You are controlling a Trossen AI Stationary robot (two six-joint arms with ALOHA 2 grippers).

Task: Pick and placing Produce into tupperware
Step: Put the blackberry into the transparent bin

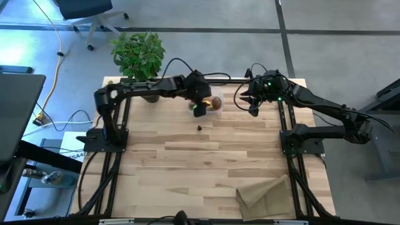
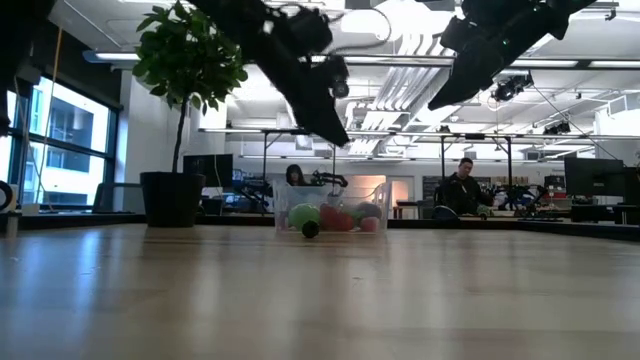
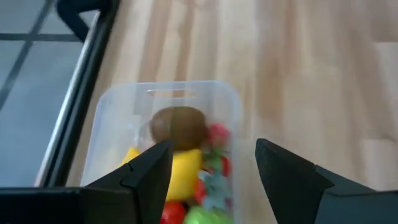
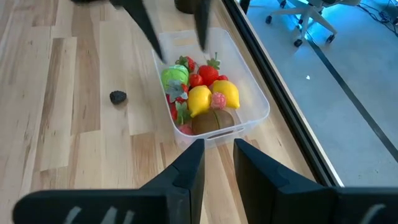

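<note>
The clear tupperware (image 4: 211, 93) stands on the table near its far edge. It holds the produce: a brown kiwi (image 3: 180, 124), two yellow lemons (image 4: 212, 96), a green lime (image 4: 174, 76) and red berries (image 4: 202, 71). A small dark berry (image 4: 117, 96) lies on the wood just in front of the tupperware. My left gripper (image 3: 211, 165) hangs open above the tupperware, slanting down, with nothing between its fingers. My right gripper (image 4: 217, 158) waits raised to the right of the tupperware, its fingers a narrow gap apart and holding nothing.
A potted plant (image 1: 139, 55) stands at the far left corner. A tan folded cloth (image 1: 265, 195) lies flat at the near right. The black frame rails (image 1: 119, 156) run along both sides, with bare wood across the middle of the table.
</note>
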